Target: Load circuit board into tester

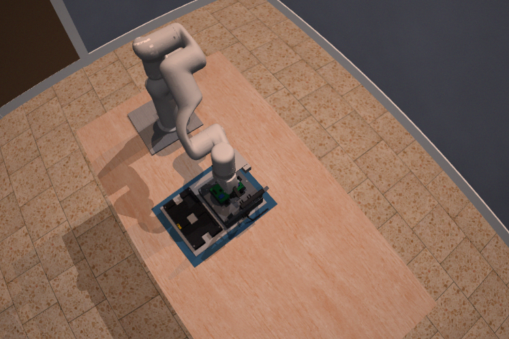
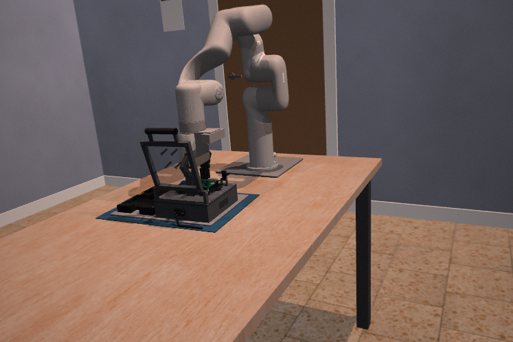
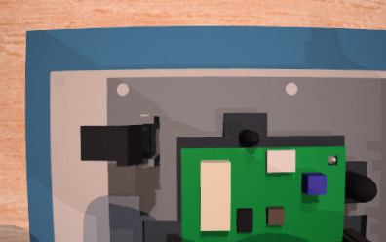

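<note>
The green circuit board (image 3: 258, 185) (image 1: 218, 192) lies component side up at the nest of the grey tester (image 3: 195, 104) (image 2: 192, 209). Its small white connector (image 3: 281, 161) is at the edge facing a black post (image 3: 250, 138); another black rounded post (image 3: 361, 187) is at the right. A silver pin tip (image 3: 332, 160) shows in a corner hole; the other hole is out of view. My gripper (image 3: 262, 238) (image 2: 196, 179) points down, its fingertips against two opposite board edges, shut on it. How fully the board is seated cannot be told. The tester's lid (image 2: 157, 187) stands open.
The black tray (image 1: 206, 228) beside the tester shows no board. Both stand on a blue mat (image 1: 193, 259) (image 3: 171, 46). The raised lid with its black handle (image 2: 161, 130) is close to my gripper. A black latch (image 3: 117, 143) stands at the tester's opposite edge.
</note>
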